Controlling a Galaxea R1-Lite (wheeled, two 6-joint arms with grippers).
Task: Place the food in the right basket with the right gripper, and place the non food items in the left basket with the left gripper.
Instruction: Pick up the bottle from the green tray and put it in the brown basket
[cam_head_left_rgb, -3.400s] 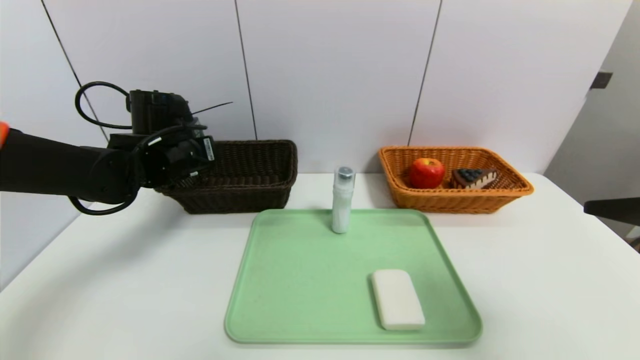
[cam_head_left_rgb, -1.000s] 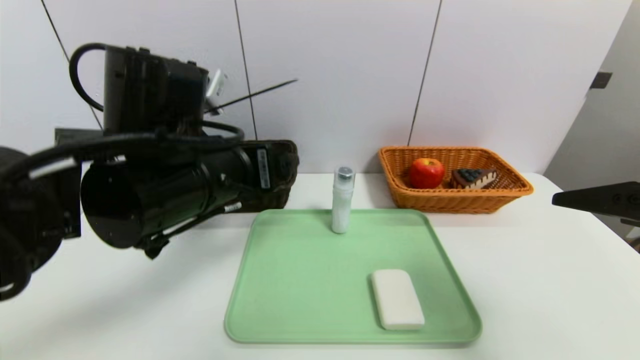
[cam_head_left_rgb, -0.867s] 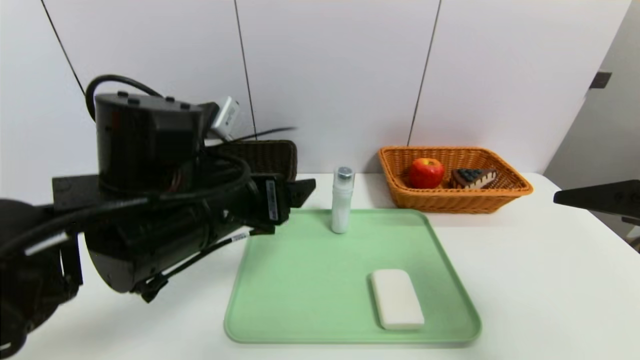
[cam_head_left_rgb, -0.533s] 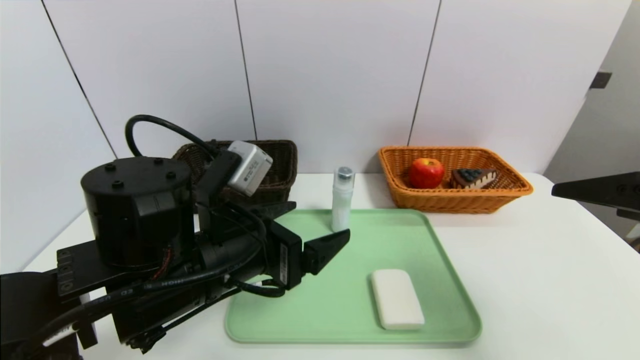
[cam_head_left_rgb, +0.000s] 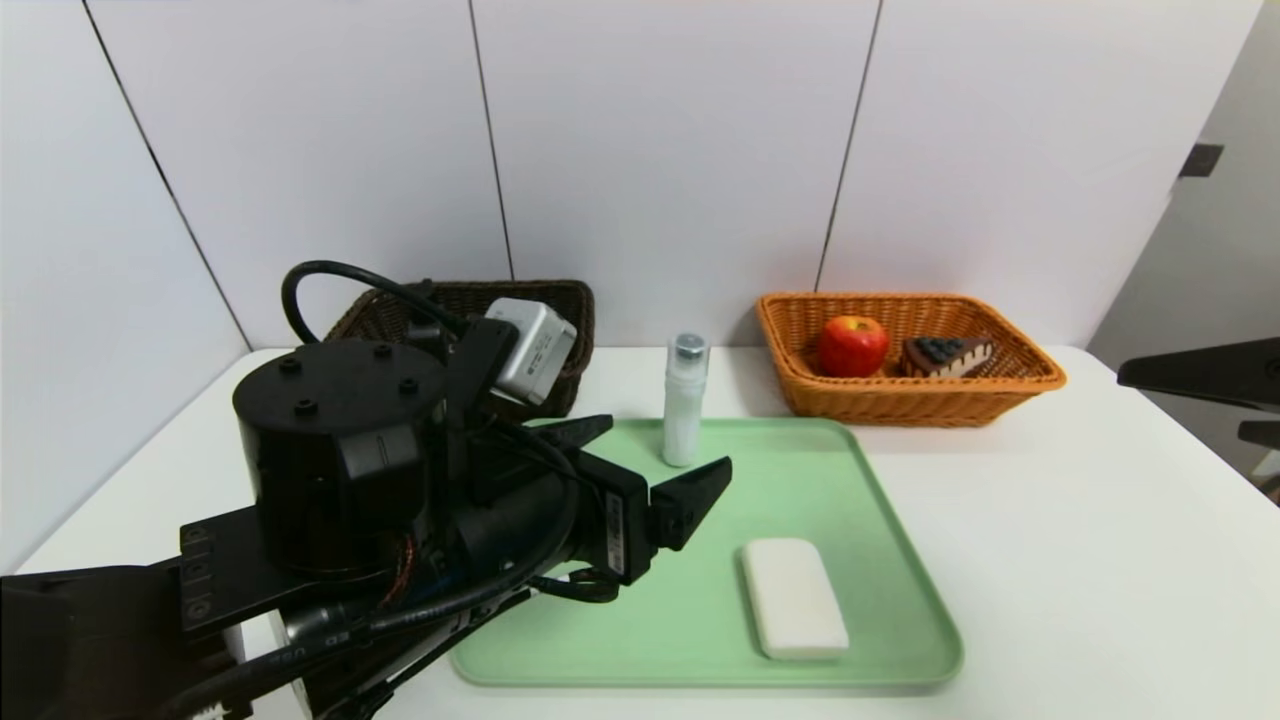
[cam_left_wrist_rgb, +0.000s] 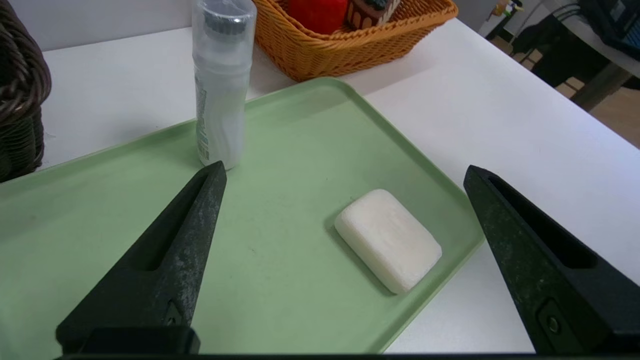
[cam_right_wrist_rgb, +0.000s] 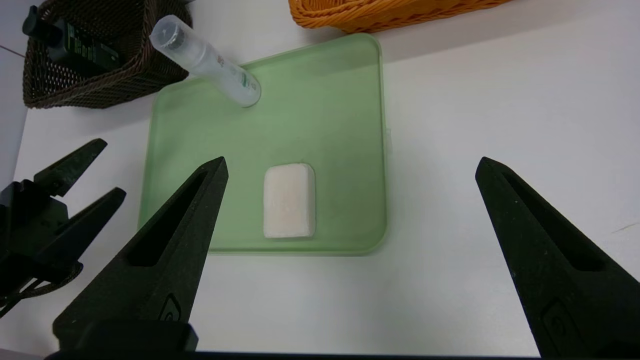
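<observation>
With its jaws spread wide and nothing between them, the left gripper (cam_head_left_rgb: 650, 465) hangs well above the near-left part of the green tray (cam_head_left_rgb: 560, 650), nose pointing across toward the two things left on it. That open stance makes sense: it looks set to straddle something, and both candidates lie ahead of it. The bar of soap (cam_head_left_rgb: 795, 597) lies flat near the tray's front right corner, framed between the fingers in the left wrist view, so my guess is the soap is the target. The white bottle (cam_head_left_rgb: 685, 400) stands upright at the tray's far edge, just beyond one fingertip, apart from it.

Neither item is food, so both belong to this arm and to the dark basket (cam_head_left_rgb: 555, 300) at the back left, where a black object (cam_right_wrist_rgb: 70, 42) already lies inside. Over on the right, the orange basket (cam_head_left_rgb: 1000, 395) holds an apple (cam_head_left_rgb: 853, 345) and a slice of cake (cam_head_left_rgb: 948, 355), so the food side appears finished.

That would explain the right gripper (cam_right_wrist_rgb: 350, 165) waiting high off to the right of the tray, jaws wide apart too, holding nothing.

The soap is low and flat, so the fingers would need to come down close to the tray to catch its sides; it may slide rather than lift.
</observation>
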